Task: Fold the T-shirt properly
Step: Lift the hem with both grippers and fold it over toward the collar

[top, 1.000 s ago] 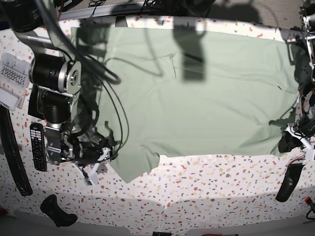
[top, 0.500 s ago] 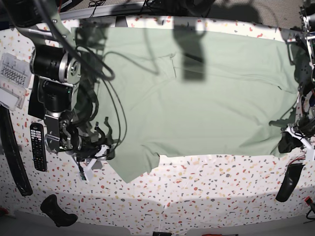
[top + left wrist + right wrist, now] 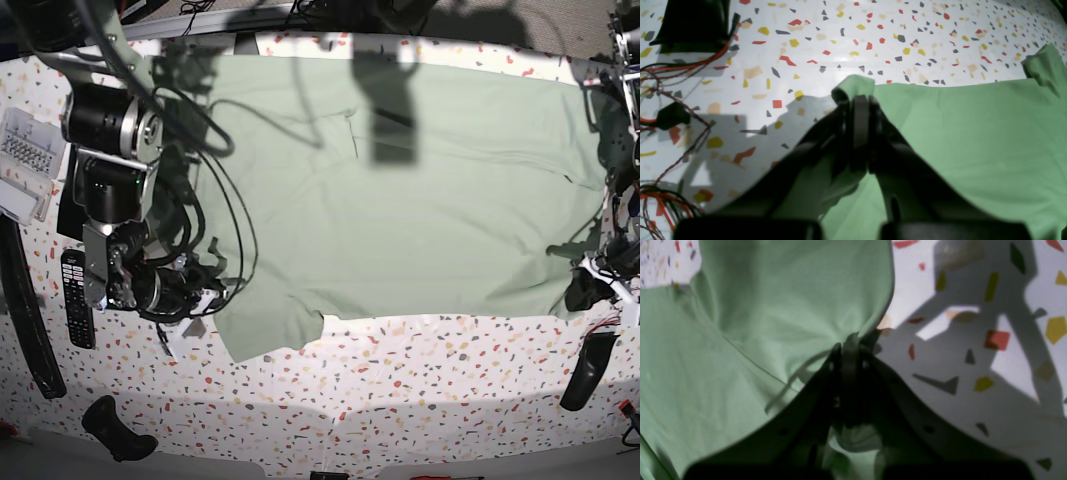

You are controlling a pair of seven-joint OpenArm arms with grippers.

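Note:
The pale green T-shirt (image 3: 400, 190) lies spread flat across the speckled table. In the base view my right gripper (image 3: 205, 290) is at the shirt's lower left edge, by the sleeve. The right wrist view shows that gripper (image 3: 850, 343) shut on a bunched edge of the T-shirt (image 3: 756, 323), the cloth puckering toward the fingertips. My left gripper (image 3: 583, 285) is at the shirt's lower right corner. Seen from the left wrist, that gripper (image 3: 858, 100) is shut on a small fold of the T-shirt (image 3: 973, 133) at its corner.
A black remote (image 3: 76, 297) and a clear plastic box (image 3: 25, 165) lie at the table's left. Black handles rest at the front left (image 3: 118, 428) and front right (image 3: 587, 370). Loose red and black wires (image 3: 673, 116) lie beside the left gripper.
My right gripper has gone from open to shut on the shirt's left edge, and that sleeve has shifted slightly left. The left arm has not moved.

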